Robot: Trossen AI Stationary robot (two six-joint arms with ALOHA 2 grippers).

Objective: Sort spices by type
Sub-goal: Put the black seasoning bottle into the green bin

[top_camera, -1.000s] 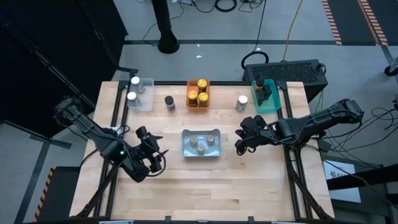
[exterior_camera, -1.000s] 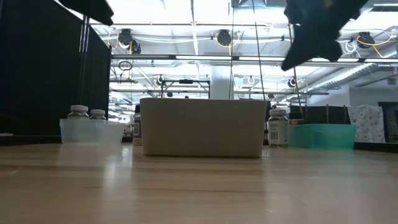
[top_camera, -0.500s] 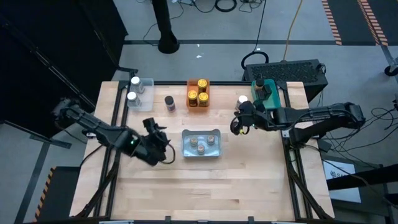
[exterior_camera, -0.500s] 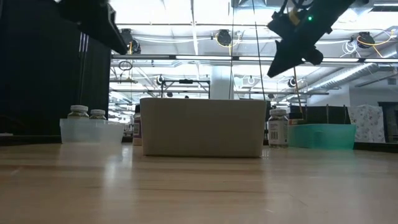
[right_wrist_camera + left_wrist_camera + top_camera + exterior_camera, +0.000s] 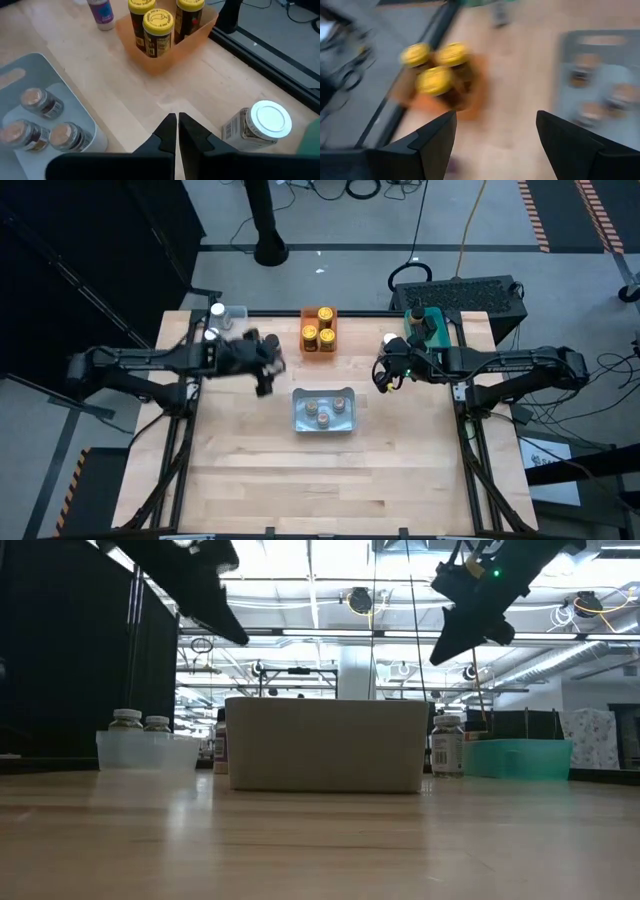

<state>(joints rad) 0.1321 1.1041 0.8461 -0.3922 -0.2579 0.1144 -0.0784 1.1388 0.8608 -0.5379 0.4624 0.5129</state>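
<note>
Small spice jars stand in bins. Three yellow-lidded ones (image 5: 157, 30) fill the orange bin (image 5: 318, 348). Three brown-lidded ones (image 5: 40, 120) lie in the grey bin (image 5: 325, 425). Two white-lidded ones (image 5: 140, 723) stand in the clear bin (image 5: 236, 345). A white-lidded jar (image 5: 260, 122) and a purple-labelled jar (image 5: 102, 10) stand loose on the table. My left gripper (image 5: 266, 372) hangs open above the table near the purple-labelled jar, left of the orange bin. My right gripper (image 5: 177, 125) is shut and empty, in the air just on the near side of the loose white-lidded jar.
A teal bin (image 5: 428, 345) with a dark jar stands at the far right. The near half of the wooden table (image 5: 320, 490) holds no objects. A dark case (image 5: 470, 295) sits behind the far right edge.
My left gripper has swung fast from the near left toward the far edge, ending beside the orange bin, and has rolled; it stays open. My right gripper has gone toward the far edge, nearer the loose white-lidded jar, and stays shut. No jar has moved.
</note>
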